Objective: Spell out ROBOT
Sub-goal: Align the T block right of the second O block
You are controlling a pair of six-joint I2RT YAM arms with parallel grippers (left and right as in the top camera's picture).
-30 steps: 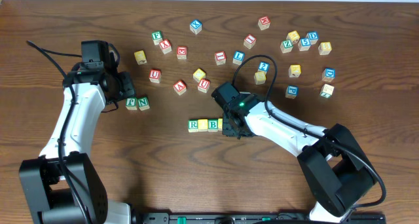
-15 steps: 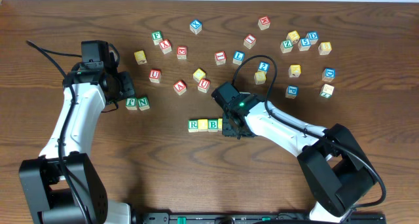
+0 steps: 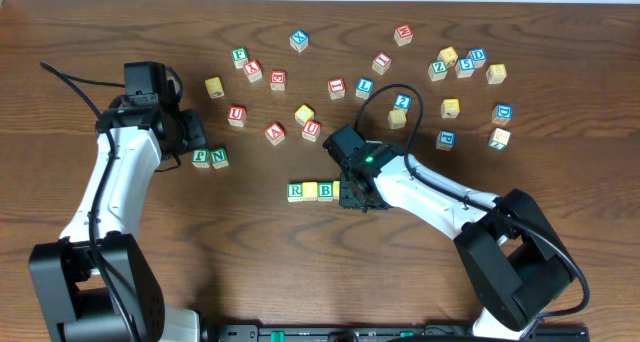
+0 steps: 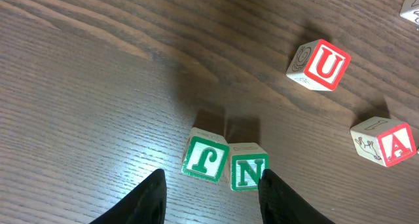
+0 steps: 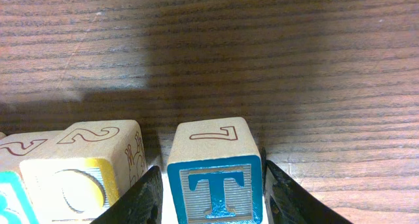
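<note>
Change: over the last second nothing visibly shifted in the overhead view; both arms and every cube stayed where they were.
Right gripper (image 3: pixel 345 193): parked low at the right end of the row, jaws apart either side of T (image 5: pixel 211 188). A pale sliver showed at one finger, so T had probably been let go, though the view was too close to be sure.
T: on the table, blue letter facing the wrist camera, just beside a yellow O cube (image 5: pixel 72 185).
Row: R (image 3: pixel 295 191), yellow cube (image 3: pixel 310 190) and B (image 3: pixel 325 190) touched in a line. The last two places were hidden under the gripper from above.
Left gripper (image 4: pixel 213 185): jaws apart and empty, hovering over J (image 4: pixel 205 158) and N (image 4: pixel 247 173).
Meaning: the word looked all but spelled. What remained was lifting the right arm clear without nudging T.
</note>
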